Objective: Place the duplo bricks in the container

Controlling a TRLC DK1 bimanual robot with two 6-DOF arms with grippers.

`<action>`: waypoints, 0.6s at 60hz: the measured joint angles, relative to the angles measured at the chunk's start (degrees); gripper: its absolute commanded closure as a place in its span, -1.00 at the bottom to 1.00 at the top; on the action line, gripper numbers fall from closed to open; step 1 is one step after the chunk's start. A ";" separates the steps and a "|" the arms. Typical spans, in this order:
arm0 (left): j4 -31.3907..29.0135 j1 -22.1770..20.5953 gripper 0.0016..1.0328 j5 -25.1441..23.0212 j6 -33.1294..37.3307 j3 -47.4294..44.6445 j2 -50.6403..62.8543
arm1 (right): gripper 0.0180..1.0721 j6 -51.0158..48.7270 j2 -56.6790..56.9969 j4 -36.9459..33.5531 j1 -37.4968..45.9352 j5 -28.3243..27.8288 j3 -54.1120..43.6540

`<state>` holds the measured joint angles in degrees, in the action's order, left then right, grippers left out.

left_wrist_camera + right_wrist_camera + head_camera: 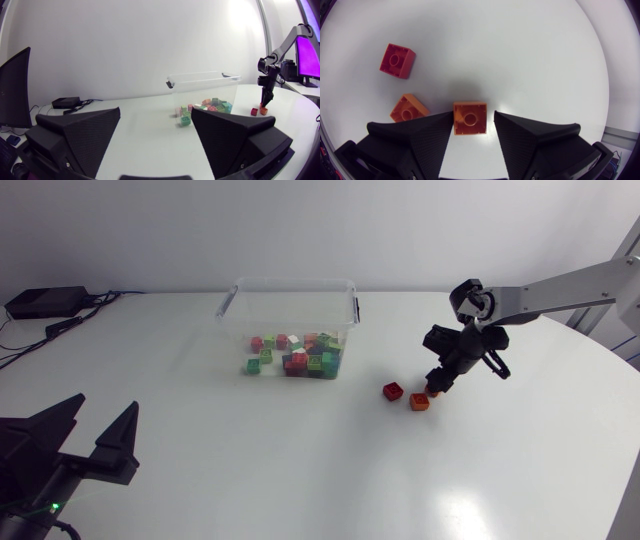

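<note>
One orange brick (470, 119) lies between the wide-spread fingers of the right gripper (473, 116), right of centre in the overhead frame; square both fingers to its sides, close evenly, then carry it to the container (290, 281).

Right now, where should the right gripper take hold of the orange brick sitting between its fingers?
Grip the orange brick by its two flat side walls, coming straight down. It lies stud-down, walls roughly parallel to the fingers of the open right gripper, so little turning seems needed. The second orange brick lies outside one finger.
</note>
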<state>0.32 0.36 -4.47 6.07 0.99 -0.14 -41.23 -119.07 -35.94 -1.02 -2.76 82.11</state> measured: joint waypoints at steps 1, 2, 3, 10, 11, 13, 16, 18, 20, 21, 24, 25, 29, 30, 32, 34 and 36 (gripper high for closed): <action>0.00 0.00 -0.91 0.00 0.00 0.00 0.00 | 0.23 0.02 0.00 0.02 0.00 0.00 0.00; 0.00 0.00 -0.91 0.00 0.00 0.00 0.00 | 0.23 0.00 0.00 0.02 0.00 0.00 0.00; 0.00 0.00 -0.91 0.00 0.00 0.00 0.00 | 0.23 0.00 -0.02 0.04 0.00 -0.02 0.00; 0.00 0.00 -0.91 0.00 0.00 0.00 0.00 | 0.27 0.00 -0.15 0.13 0.00 -0.22 0.00; 0.00 0.00 -0.91 0.00 0.00 0.00 0.00 | 0.27 0.00 -0.15 0.13 0.00 -0.28 0.00; 0.00 0.00 -0.91 0.00 0.00 0.00 0.00 | 0.28 0.00 -0.13 0.13 0.04 -0.50 0.00; 0.00 0.00 -0.91 0.00 0.00 0.00 0.00 | 0.28 -0.02 0.13 0.04 0.15 -1.11 0.00; 0.00 0.00 -0.91 0.00 0.00 0.00 0.00 | 0.28 -0.04 0.52 -0.35 0.33 -1.75 -0.02; 0.00 0.00 -0.91 0.00 0.00 0.00 0.00 | 0.28 -0.02 1.07 -1.01 0.33 -2.16 -0.02; 0.00 0.00 -0.91 0.00 0.00 0.00 0.00 | 0.28 0.02 1.51 -1.42 0.33 -2.38 -0.02; 0.00 0.00 -0.91 0.00 0.00 0.00 0.00 | 0.28 0.07 3.58 -3.02 0.33 -3.69 -0.02; 0.00 0.00 -0.91 0.00 0.00 0.00 0.00 | 0.28 0.09 4.42 -3.45 0.31 -4.07 -0.02; 0.00 0.00 -0.91 0.00 0.00 0.00 0.00 | 0.28 1.01 8.96 -5.18 -0.17 -5.70 -0.02; 0.00 0.00 -0.91 0.00 0.00 0.00 0.00 | 0.28 1.16 10.23 -5.51 -0.37 -6.23 -0.02; 0.00 0.00 -0.91 0.00 0.00 0.00 0.00 | 0.28 2.01 13.00 -6.16 -0.98 -7.13 0.09; 0.00 0.00 -0.91 0.00 0.00 0.00 0.00 | 0.28 2.62 15.34 -6.60 -1.70 -7.80 0.39; 0.00 0.00 -0.91 0.00 0.00 0.00 0.00 | 0.28 3.63 17.46 -6.80 -2.64 -8.22 0.87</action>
<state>0.32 0.36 -4.47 6.07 0.99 -0.14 -37.60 -101.60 -42.74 -3.66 -10.98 82.98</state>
